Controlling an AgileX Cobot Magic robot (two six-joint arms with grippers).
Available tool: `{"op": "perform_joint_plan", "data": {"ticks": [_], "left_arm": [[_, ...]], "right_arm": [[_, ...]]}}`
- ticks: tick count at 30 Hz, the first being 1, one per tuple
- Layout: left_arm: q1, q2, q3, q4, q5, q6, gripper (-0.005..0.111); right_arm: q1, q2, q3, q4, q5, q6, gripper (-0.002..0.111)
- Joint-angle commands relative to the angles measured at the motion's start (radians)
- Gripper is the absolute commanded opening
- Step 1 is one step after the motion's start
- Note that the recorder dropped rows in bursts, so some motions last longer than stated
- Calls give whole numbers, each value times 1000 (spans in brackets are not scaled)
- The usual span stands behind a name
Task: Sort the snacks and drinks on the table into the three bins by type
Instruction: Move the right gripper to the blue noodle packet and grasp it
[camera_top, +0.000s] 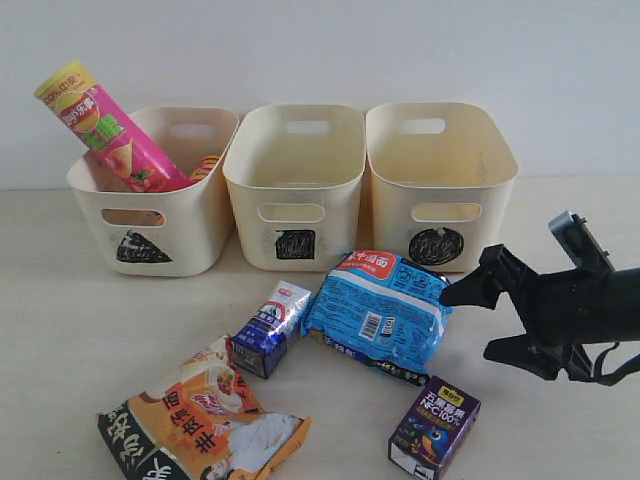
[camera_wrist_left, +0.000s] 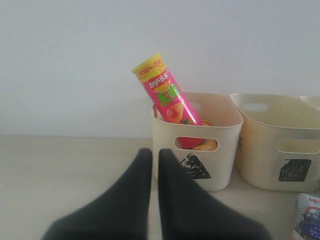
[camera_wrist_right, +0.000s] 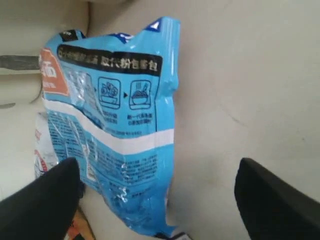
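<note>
The right gripper (camera_top: 468, 325), jaws wide apart at the right edge, faces the blue packet (camera_top: 378, 315) lying at the lower centre, so I judge it must next advance and close on it; the left gripper (camera_wrist_left: 155, 151) is closed, empty.

One off-task thing I can see from here is the back wall (camera_top: 320, 50): plain, pale grey-white, evenly lit, spanning the full width of the exterior view. I get the same wall in the left wrist view, where it fills most of the background.
</note>
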Motion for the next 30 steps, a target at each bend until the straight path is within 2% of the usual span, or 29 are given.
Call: {"op": "perform_joint_plan", "data": {"ticks": [1,3,7,14,18,21,27,29,30], "left_arm": [[0,-2,3,129,8,5,4],[0,-2,3,202,8,5,4],[0,-2,3,208,25,5,4],[0,-2,3,208,217,5,4],[0,-2,3,181,226,5,4],[0,-2,3,94,226,5,4],[0,-2,3,88,226,5,4],[0,-2,3,88,226,5,4],[0,-2,3,88,226,5,4]], "right_arm": [[0,31,-31,4,1,18,77],[3,45,-38,4,5,26,77],[39,74,-51,4,-1,26,77],[128,110,-125,4,-92,7,77],[140,148,-170,4,-67,25,77],[140,172,-188,4,-65,27,77],[140,235,-252,4,-30,27,77],[140,243,-257,4,-51,27,72],[140,243,-257,4,-62,17,61]]}}
